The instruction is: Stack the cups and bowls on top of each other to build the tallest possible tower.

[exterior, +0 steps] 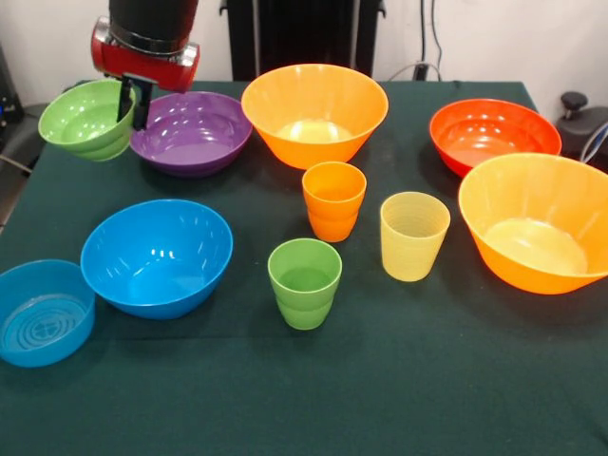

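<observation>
Because the gripper (134,103) pinches only the rim of the small green bowl (87,119), one finger inside and one outside the wall, the bowl hangs tilted, apparently clear of the cloth, and that thin hold looks like the main hazard: a quick swing could let the glossy plastic pivot or slip free. Right beside the tool, on the side away from the held bowl, the purple bowl (192,132) sits so close that its rim seems to touch or nearly touch the green one, so a sideways move could knock it. No tower exists yet; the green cup (305,282), likely the base, stands upright well in front of the tool, with the orange cup (333,199) and the pale yellow cup (413,236) near it, and a careless lowering could tip any of them. Everything rests on a dark green cloth over the table (399,399), its weave offering some grip. Behind the tool, a pale wall and dark cables show.
</observation>
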Available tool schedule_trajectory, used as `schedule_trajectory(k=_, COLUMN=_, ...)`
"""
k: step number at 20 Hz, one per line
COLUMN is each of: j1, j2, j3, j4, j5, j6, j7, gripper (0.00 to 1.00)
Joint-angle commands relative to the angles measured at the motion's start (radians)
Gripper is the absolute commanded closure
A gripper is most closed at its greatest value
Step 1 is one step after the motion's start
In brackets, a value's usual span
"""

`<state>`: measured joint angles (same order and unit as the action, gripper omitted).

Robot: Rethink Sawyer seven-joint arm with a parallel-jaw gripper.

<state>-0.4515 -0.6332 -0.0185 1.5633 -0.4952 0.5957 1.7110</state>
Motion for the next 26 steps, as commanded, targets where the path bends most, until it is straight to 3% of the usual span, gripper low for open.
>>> schedule_trajectory(k=1, j1=-0.021, j2=-0.045, j3=0.025, j4=0.052, j5=-0.105, j6=-0.096, j7=-0.050, gripper=1.00)
schedule_trajectory(k=8, j1=-0.015, j2=-0.053, j3=0.030, j4=0.003, j5=-0.108, j6=-0.063, j7=-0.048, gripper=1.00)
schedule_trajectory(k=13, j1=0.067, j2=0.003, j3=0.009, j4=-0.045, j5=-0.107, j6=-0.073, j7=0.043, gripper=1.00)
schedule_trajectory(k=17, j1=0.097, j2=0.039, j3=0.012, j4=-0.088, j5=-0.089, j6=-0.057, j7=0.059, gripper=1.00)
schedule_trajectory(k=26, j1=0.197, j2=0.150, j3=0.009, j4=-0.284, j5=-0.031, j6=0.051, j7=0.099, gripper=1.00)
